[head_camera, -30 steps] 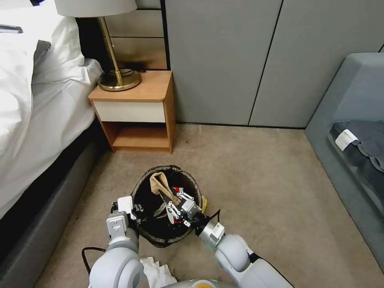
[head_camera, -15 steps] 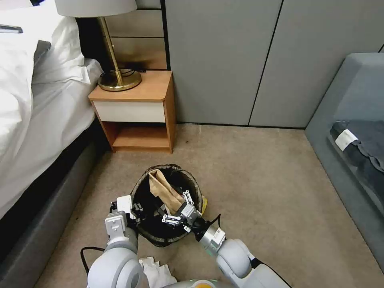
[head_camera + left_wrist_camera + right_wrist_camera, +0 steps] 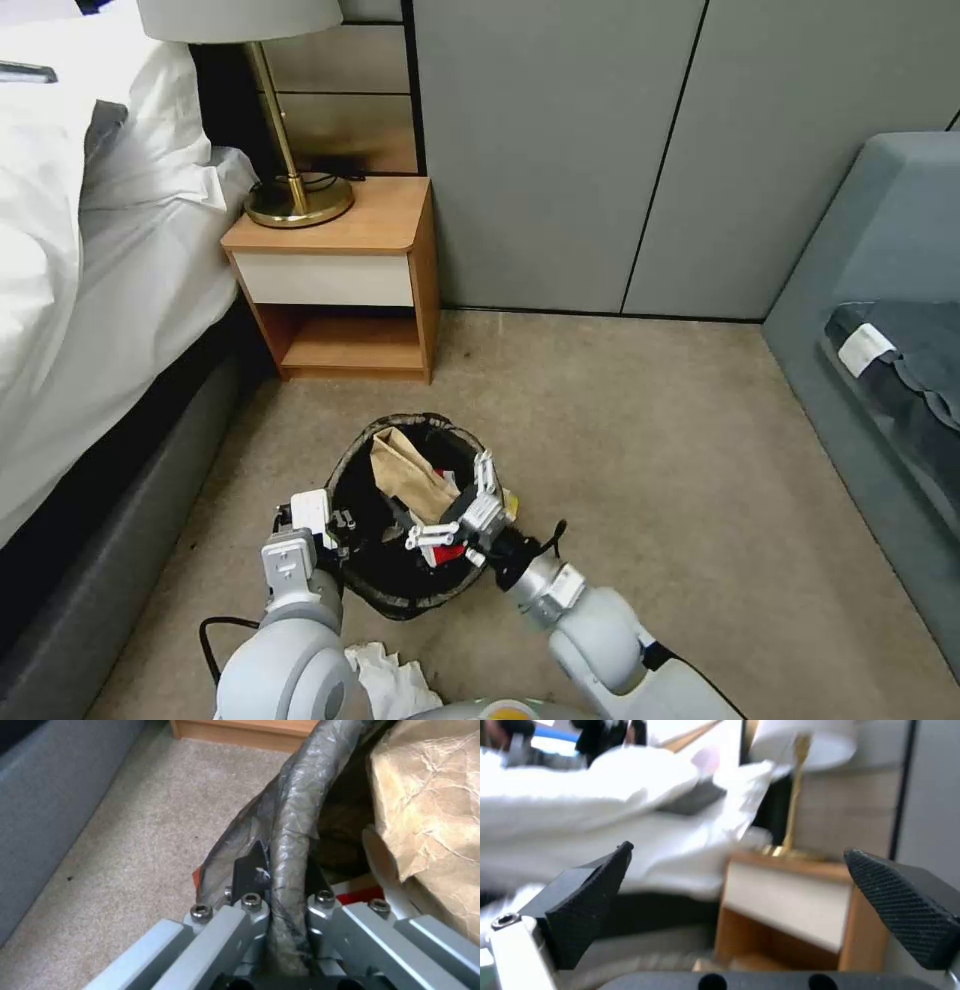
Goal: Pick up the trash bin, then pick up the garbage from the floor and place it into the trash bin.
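The trash bin (image 3: 400,605), a small round bucket with a dark bag over its rim (image 3: 292,817), stands on the carpet in front of me. My left gripper (image 3: 340,525) (image 3: 280,900) is shut on its left rim. A crumpled brown paper bag (image 3: 405,475) (image 3: 435,806) lies inside, with a red-and-white cup piece (image 3: 450,553) (image 3: 357,894) beside it. My right gripper (image 3: 452,502) (image 3: 745,892) hovers open over the bin's right side, and nothing sits between its black pads (image 3: 590,896). A white tissue (image 3: 385,680) lies on the floor near my base. Something yellow (image 3: 511,505) peeks out behind the bin's right rim.
A wooden nightstand (image 3: 345,280) with a brass lamp (image 3: 295,195) stands ahead of the bin. The bed (image 3: 90,300) runs along the left and a grey sofa (image 3: 880,330) along the right. Open carpet (image 3: 650,450) lies to the right of the bin.
My right gripper has risen out of the bin, moved toward its right rim and tilted upward. The brown paper bag has settled inside. The left gripper keeps its hold.
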Available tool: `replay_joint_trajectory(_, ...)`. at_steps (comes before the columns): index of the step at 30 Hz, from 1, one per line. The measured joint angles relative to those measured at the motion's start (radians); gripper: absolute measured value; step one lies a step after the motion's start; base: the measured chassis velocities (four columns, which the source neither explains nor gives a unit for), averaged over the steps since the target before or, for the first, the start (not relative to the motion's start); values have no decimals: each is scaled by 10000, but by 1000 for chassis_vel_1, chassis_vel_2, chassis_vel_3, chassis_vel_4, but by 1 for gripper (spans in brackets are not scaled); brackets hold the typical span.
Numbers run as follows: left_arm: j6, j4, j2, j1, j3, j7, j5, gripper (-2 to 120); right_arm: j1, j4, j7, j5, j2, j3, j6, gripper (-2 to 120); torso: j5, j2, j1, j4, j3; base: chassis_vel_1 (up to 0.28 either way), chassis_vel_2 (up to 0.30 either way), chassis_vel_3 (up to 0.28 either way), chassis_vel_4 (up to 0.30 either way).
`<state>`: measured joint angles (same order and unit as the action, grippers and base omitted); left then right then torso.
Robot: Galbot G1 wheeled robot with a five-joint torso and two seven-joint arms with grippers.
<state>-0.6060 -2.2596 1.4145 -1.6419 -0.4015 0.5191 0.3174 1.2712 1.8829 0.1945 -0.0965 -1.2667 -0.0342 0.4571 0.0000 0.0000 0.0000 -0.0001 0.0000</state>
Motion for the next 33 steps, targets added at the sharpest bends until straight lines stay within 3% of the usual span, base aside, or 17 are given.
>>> replay_joint_trajectory(5, -11, 43, -22, 10, -58, 5, 32, 0, 545, 1611, -584, 43, -37, 739, -21, 100, 0, 0, 0, 0, 0, 0, 0, 0, 0)
replay_joint_trajectory(13, -16, -2, -25, -14, -145, 18, 70, 0, 1333, 2675, -1043, 206, -96, 1933, 272, 100, 0, 0, 0, 1, 0, 0, 0, 0, 0)
replay_joint_trajectory(15, -16, -2, -25, -14, -151, 20, 70, 0, 1404, 2697, -1111, 249, -108, 2038, 307, 100, 0, 0, 0, 0, 0, 0, 0, 0, 0)
replay_joint_trajectory(22, -12, -73, -16, -25, -221, 61, 142, 0, 2370, 2140, -3029, 817, -512, 2773, 304, 100, 1, 0, 0, 0, 0, 0, 0, 0, 0)
replay_joint_trajectory(33, -11, -190, -50, -24, -249, 117, 346, 0, 2461, 1777, -3285, 873, -730, 2868, 491, 100, 0, 0, 0, 1, 0, 0, 0, 0, 0)
